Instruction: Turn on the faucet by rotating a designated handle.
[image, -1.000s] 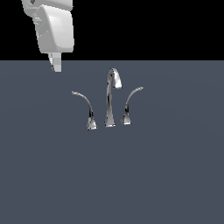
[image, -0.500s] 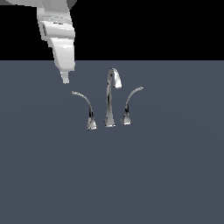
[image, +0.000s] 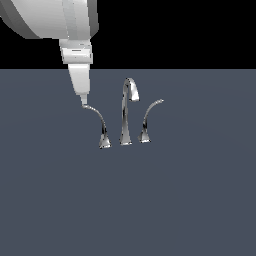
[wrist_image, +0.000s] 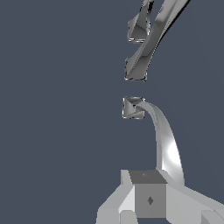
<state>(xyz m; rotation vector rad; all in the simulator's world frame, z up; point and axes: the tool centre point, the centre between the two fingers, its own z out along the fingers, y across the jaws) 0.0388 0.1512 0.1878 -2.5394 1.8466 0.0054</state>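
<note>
The chrome faucet stands on a dark grey surface. Its hooked spout (image: 127, 111) is in the middle, with a shorter curved lever (image: 149, 119) on the exterior view's right. The handle (image: 98, 123) is the longer sweeping lever on the exterior view's left. My gripper (image: 83, 101) hangs from above with its fingers together, and its tip is at the handle's free end. In the wrist view the handle (wrist_image: 165, 139) curves from its flared base (wrist_image: 132, 108) up to my gripper (wrist_image: 149, 192). I cannot tell whether they touch. Nothing is held.
The dark grey surface (image: 128, 200) spreads flat all around the faucet. The arm's white body (image: 55, 20) fills the exterior view's upper left. In the wrist view the spout's base (wrist_image: 136, 70) and the shorter lever's base (wrist_image: 138, 30) lie beyond the handle's base.
My gripper has come down and toward the exterior view's right, from above the surface's far edge to the handle's free end. The faucet parts have not visibly moved.
</note>
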